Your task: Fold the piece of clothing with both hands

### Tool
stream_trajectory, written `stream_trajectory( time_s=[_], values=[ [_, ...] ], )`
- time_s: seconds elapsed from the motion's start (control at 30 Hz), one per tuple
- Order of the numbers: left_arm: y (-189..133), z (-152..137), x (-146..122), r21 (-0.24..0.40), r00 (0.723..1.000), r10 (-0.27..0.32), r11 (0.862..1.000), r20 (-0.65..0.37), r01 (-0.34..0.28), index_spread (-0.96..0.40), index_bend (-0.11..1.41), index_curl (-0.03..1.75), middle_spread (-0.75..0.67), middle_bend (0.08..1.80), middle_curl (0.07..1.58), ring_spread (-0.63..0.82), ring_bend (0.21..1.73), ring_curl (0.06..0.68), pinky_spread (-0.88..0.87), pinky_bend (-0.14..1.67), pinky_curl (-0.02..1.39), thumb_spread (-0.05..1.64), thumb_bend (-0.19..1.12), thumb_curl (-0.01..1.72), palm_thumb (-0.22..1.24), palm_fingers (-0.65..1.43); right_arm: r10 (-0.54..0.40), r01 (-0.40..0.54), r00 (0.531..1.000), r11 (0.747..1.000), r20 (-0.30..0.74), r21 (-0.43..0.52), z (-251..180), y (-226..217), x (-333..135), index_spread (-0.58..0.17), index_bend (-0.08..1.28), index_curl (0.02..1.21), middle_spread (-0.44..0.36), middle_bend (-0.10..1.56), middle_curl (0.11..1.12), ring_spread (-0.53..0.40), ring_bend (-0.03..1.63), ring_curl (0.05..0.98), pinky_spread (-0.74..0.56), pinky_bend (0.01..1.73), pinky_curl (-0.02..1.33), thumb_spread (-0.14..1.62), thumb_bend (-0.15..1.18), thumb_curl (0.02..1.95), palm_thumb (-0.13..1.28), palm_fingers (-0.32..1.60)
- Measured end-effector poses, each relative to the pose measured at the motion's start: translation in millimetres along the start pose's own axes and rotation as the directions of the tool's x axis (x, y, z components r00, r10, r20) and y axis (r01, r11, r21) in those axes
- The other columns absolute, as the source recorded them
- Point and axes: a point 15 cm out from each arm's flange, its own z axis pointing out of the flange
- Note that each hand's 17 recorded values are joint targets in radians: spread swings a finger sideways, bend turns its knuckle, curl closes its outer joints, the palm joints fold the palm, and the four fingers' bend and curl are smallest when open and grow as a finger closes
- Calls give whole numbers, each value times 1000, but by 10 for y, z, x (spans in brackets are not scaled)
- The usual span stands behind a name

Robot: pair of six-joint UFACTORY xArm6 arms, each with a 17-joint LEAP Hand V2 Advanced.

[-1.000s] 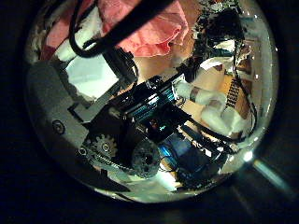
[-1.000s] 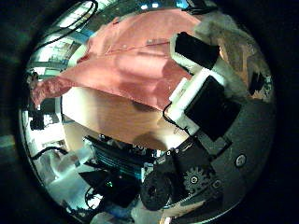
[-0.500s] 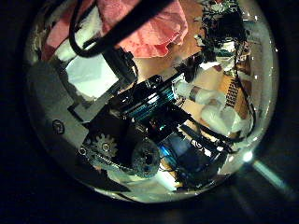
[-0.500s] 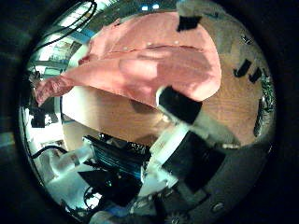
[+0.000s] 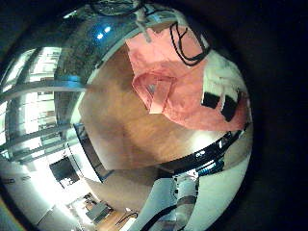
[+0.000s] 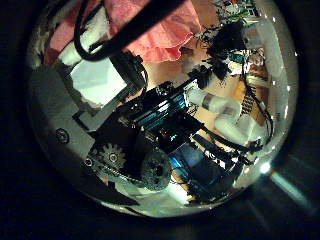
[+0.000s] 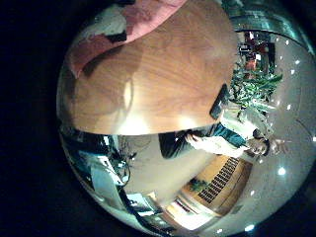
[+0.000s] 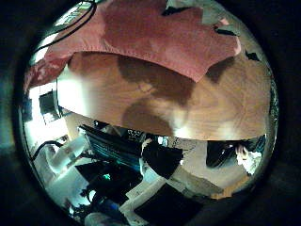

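Right thumb side palm view: pink garment [image 8: 160, 38] lies rumpled on the wooden bench [image 8: 188, 99], with no neat fold visible, so most folding seemingly remains; finger posture of left hand [image 6: 150, 130] and right hand cannot be determined.

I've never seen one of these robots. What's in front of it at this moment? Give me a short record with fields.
Garment: a pink piece of clothing, rumpled, not neatly folded
Resting on: a wooden table, part of the cloth near its edge
Bare table: a wide stretch of wood beside the cloth
Left hand: fingers over the clothing; grip unclear
Right hand: fingers not clearly in view
Fold: not finished
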Motion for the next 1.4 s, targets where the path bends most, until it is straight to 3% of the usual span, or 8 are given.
stream_trajectory(
  time_s=[0.4, 0.7, 0.83, 0.9, 1.03, 1.13, 1.23, 1.4],
  values=[
    [-11, -7, -21, 1, 1000, -4, 1000, -1, 4, -678, 198, 1495, -653, 859, 1042, -493, 1286, 482, -642, 1159, 539, 1053, -18, 533, 819, 1135, 2, -2, 1000, 999, 4, -40, 68, -172, 9, -407, 187, 438, -144, 418, 429, -119, 715, 306, 106, 721, 294, 1030, -23, 330, 400, 193],
    [9, -45, -52, 5, 1000, -11, 1000, -2, 11, -673, 203, 1498, -653, 859, 1042, -493, 1286, 482, -645, 1152, 539, 1053, -18, 533, 819, 1136, -12, 13, 1000, 996, 10, -90, 210, -234, -33, -394, 179, 397, -148, 434, 416, -140, 759, 295, 98, 667, 247, 1025, -22, 335, 454, 350],
    [17, -52, -52, 4, 1000, -11, 1000, -2, 11, -669, 198, 1499, -653, 860, 1042, -493, 1287, 482, -647, 1152, 540, 1053, -18, 533, 819, 1134, -23, 23, 1000, 995, 9, -100, 233, -275, -56, -397, 190, 387, -179, 476, 425, -197, 833, 304, 21, 685, 228, 1022, -18, 341, 488, 515],
    [24, -54, -52, 2, 1000, -11, 1000, -2, 11, -668, 198, 1499, -653, 860, 1042, -493, 1287, 482, -647, 1151, 541, 1053, -18, 533, 819, 1134, -28, 28, 1000, 995, 6, -100, 229, -280, -64, -411, 184, 384, -222, 531, 442, -248, 911, 320, -111, 784, 237, 1018, -8, 351, 529, 773],
    [32, -67, -59, 5, 1000, -13, 1000, -2, 13, -665, 203, 1500, -653, 859, 1042, -493, 1286, 482, -648, 1149, 542, 1053, -18, 533, 819, 1137, -34, 34, 999, 994, 1, -103, 228, -275, -59, -442, 204, 412, -296, 611, 483, -294, 971, 352, -353, 917, 261, 1011, -3, 377, 616, 1101],
    [37, -64, -64, 3, 1000, -15, 1000, -3, 15, -663, 199, 1501, -653, 859, 1042, -493, 1287, 482, -649, 1149, 543, 1053, -18, 533, 819, 1135, -38, 37, 999, 994, -6, -103, 226, -277, -49, -461, 371, 504, -320, 747, 546, -297, 1021, 402, -435, 954, 303, 1000, -6, 398, 684, 1322],
    [41, -65, -76, 3, 1000, -16, 1000, -3, 16, -662, 203, 1502, -653, 858, 1042, -493, 1286, 482, -649, 1147, 543, 1053, -18, 533, 819, 1137, -45, 42, 999, 994, -24, -98, 207, -285, -4, -451, 586, 607, -291, 885, 609, -277, 1075, 440, -410, 1037, 349, 982, 5, 420, 771, 1402],
    [57, -77, -82, 5, 1000, -17, 1000, -5, 17, -659, 204, 1503, -653, 858, 1042, -493, 1285, 482, -650, 1146, 545, 1053, -18, 533, 819, 1137, -29, 27, 999, 998, -31, -56, 116, -331, 25, -401, 855, 748, -248, 1062, 710, -251, 1240, 523, -328, 1236, 451, 969, 66, 502, 971, 1290]
  ],
)
